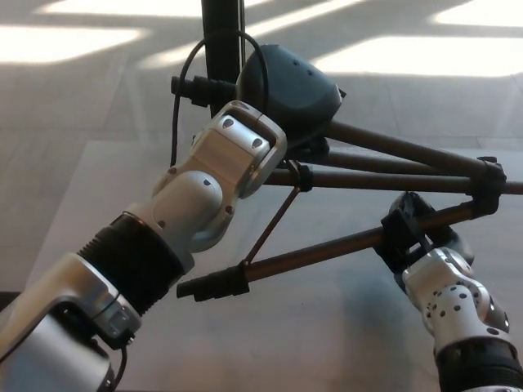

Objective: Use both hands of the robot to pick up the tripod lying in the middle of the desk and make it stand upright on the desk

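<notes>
The black tripod (pixel 384 181) is held above the grey desk (pixel 98 188), its legs fanning out to the left from the hub at the right. My left hand (pixel 290 88) is shut around an upper leg of the tripod, far from the hub. My right hand (pixel 406 230) at the lower right is shut on the lowest leg (pixel 319 250), which slants down to the left, apart from the two upper legs. A thin brace (pixel 274 224) links this leg to the middle tube.
A black cable (pixel 175 106) loops beside a dark post above my left wrist. Beyond the desk's far edge lies a grey floor (pixel 409 90) with bright patches of light. My left forearm (pixel 131 261) crosses the desk's left half.
</notes>
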Controlling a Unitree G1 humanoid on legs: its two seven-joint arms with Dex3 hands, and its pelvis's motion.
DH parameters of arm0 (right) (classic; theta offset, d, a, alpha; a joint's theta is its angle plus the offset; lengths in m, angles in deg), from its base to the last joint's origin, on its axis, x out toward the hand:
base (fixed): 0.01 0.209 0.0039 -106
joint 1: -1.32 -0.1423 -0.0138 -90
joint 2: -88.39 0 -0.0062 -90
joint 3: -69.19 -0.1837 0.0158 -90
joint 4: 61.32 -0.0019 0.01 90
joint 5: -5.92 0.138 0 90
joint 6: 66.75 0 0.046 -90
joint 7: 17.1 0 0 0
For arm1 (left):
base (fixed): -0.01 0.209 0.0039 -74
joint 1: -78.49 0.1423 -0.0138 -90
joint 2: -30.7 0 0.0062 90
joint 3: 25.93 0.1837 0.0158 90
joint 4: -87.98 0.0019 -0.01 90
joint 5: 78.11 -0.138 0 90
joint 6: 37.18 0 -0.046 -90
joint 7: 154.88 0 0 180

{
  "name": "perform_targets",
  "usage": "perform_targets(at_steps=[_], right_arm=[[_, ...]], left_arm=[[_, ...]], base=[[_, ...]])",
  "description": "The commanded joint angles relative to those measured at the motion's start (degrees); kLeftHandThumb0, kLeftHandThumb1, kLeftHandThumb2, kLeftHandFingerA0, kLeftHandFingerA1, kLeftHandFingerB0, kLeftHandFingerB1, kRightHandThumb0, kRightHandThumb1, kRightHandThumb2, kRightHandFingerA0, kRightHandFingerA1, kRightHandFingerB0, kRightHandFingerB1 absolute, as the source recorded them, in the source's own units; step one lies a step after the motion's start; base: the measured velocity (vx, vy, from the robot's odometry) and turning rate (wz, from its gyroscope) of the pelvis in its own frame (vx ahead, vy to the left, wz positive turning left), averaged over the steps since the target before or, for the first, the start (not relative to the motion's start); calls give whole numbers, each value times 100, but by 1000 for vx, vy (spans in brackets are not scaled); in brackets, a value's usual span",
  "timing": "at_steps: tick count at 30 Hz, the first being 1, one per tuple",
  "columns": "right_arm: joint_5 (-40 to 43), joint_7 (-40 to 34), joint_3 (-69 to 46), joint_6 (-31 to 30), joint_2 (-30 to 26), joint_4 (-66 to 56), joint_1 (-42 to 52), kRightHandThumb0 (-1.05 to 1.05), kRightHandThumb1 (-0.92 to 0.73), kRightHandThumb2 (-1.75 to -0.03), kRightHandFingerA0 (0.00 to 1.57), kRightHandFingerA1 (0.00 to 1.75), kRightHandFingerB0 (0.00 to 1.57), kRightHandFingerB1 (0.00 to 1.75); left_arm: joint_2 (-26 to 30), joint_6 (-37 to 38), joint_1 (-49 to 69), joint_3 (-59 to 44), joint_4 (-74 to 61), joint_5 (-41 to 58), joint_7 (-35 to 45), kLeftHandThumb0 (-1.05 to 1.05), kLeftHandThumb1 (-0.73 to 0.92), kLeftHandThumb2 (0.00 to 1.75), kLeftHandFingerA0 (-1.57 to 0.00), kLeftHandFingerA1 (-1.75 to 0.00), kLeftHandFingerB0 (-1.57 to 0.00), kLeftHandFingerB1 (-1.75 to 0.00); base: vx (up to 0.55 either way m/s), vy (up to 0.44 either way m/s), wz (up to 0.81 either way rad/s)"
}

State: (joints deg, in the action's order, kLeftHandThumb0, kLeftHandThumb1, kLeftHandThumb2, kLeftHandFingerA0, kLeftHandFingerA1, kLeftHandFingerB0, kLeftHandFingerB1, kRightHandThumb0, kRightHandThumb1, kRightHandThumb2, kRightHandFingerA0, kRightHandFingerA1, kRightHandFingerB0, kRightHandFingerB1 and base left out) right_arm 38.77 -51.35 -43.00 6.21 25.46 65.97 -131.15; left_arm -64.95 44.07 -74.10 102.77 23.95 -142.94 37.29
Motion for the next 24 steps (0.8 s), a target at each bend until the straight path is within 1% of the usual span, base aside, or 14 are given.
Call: perform_targets(at_steps=[1, 7, 10, 11, 12, 14, 15, 16, 17, 19, 20, 21, 23, 24], right_arm=[[-589, 534, 523, -251, -569, -453, -336, -28, -39, -139, 106, 175, 90, 167], [-1055, 835, 1173, -517, -1241, -852, -575, -27, -28, -143, 103, 175, 90, 161], [-1363, 974, 1589, -914, -1720, -1074, -996, -19, -39, -143, 101, 175, 86, 156], [-1421, 937, 1644, -926, -1767, -1053, -1101, -20, -36, -138, 99, 175, 89, 159], [-1444, 923, 1677, -976, -1819, -1006, -1237, -21, -38, -122, 97, 175, 81, 167], [-1448, 937, 1720, -1070, -1895, -945, -1393, -21, -38, -122, 97, 175, 81, 167], [-1477, 992, 1771, -1117, -1943, -976, -1431, -22, -38, -125, 99, 175, 82, 169], [-1549, 1134, 1882, -1159, -2040, -1064, -1480, -23, -38, -130, 100, 175, 88, 162], [-1595, 1216, 1950, -1131, -2084, -1117, -1476, -29, -40, -121, 126, 144, 110, 134], [-1689, 1297, 2053, -1053, -2113, -1124, -1477, -29, -41, -121, 126, 144, 109, 134], [-1709, 1322, 2073, -1063, -2124, -1135, -1484, -29, -41, -121, 126, 144, 109, 134], [-1725, 1321, 2090, -1132, -2119, -1132, -1553, -25, -32, -139, 100, 175, 85, 162], [-1753, 1339, 2077, -1155, -2112, -1138, -1562, -25, -32, -139, 100, 175, 85, 162], [-1820, 1381, 2145, -1169, -2114, -1133, -1595, -26, -30, -142, 100, 175, 86, 166]], left_arm=[[93, 31, -146, -91, 47, 0, -82, -37, 48, 97, -119, -132, -82, -91], [167, -10, -85, -81, 18, -50, 5, -37, 49, 99, -118, -131, -84, -95], [186, 57, -32, -133, 86, 46, -87, -34, 42, 92, -119, -131, -80, -87], [211, 81, -25, -124, 87, 43, -67, -31, 55, 65, -92, -160, -81, -85], [227, 75, -14, -134, 73, 57, -12, -29, 60, 71, -92, -155, -80, -87], [237, 53, 5, -153, 54, 87, 49, -29, 60, 71, -92, -155, -80, -87], [232, -2, 36, -161, 35, 67, 8, -33, 57, 71, -91, -157, -83, -97], [215, -132, 117, -193, -2, 41, -65, -31, 58, 71, -91, -156, -82, -95], [197, -217, 188, -229, -18, 60, -87, -30, 58, 73, -91, -156, -82, -93], [178, -371, 385, -300, -111, 89, -137, -29, 59, 73, -90, -156, -83, -98], [179, -407, 447, -306, -139, 67, -193, -29, 59, 73, -90, -156, -83, -98], [167, -531, 717, -350, -243, 49, -398, -26, 60, 70, -91, -163, -83, -100], [163, -556, 764, -362, -277, 33, -421, -26, 60, 70, -91, -163, -83, -100], [149, -631, 946, -412, -362, 108, -362, -26, 55, 66, -94, -150, -83, -88]], base=[[0, 0, 0], [0, 0, 0], [0, 0, 0], [0, 0, 0], [0, 0, 0], [0, 0, 0], [0, 0, 0], [0, 0, 0], [0, 0, 0], [0, 0, 0], [0, 0, 0], [0, 0, 0], [0, 0, 0], [0, 0, 0]])
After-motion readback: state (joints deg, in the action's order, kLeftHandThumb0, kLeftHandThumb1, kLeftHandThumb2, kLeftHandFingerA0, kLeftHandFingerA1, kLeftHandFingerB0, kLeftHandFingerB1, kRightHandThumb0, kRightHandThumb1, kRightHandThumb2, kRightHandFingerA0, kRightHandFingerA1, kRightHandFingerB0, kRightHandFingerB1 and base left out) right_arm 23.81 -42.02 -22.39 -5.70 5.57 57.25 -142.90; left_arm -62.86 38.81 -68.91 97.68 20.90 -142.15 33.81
